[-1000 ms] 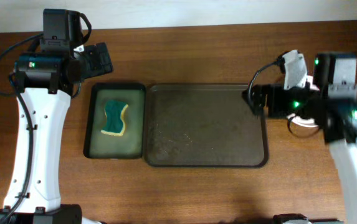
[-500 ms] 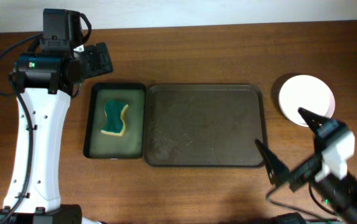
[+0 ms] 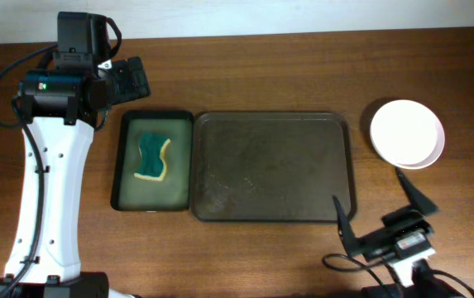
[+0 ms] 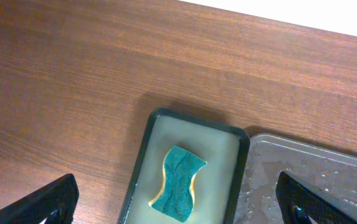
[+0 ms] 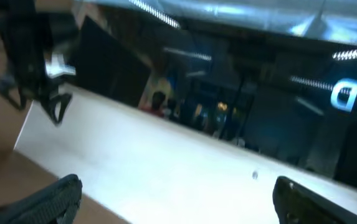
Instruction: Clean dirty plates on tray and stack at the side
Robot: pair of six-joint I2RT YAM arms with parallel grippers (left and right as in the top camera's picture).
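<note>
The brown tray [image 3: 274, 165] lies mid-table with nothing on it, only water drops; its left end also shows in the left wrist view as the tray [image 4: 315, 180]. The white plates [image 3: 408, 132] sit as one round pile on the bare wood to its right; how many are in the pile I cannot tell. My left gripper [image 3: 126, 79] hangs open at the back left, looking down between its fingers at the dark green tray. My right gripper [image 3: 377, 212] stands open and empty near the front edge, in front of the plates. In its own view the right gripper [image 5: 175, 186] faces a white wall.
A narrow dark green tray [image 3: 124, 165] lies against the brown tray's left side and holds a green and yellow sponge [image 3: 154, 157]. The same sponge [image 4: 178, 190] shows in the left wrist view. Cables trail from the right arm at the front edge.
The right arm has pulled back from the tray's right end to the table's front edge, uncovering the plates. The left arm has not moved.
</note>
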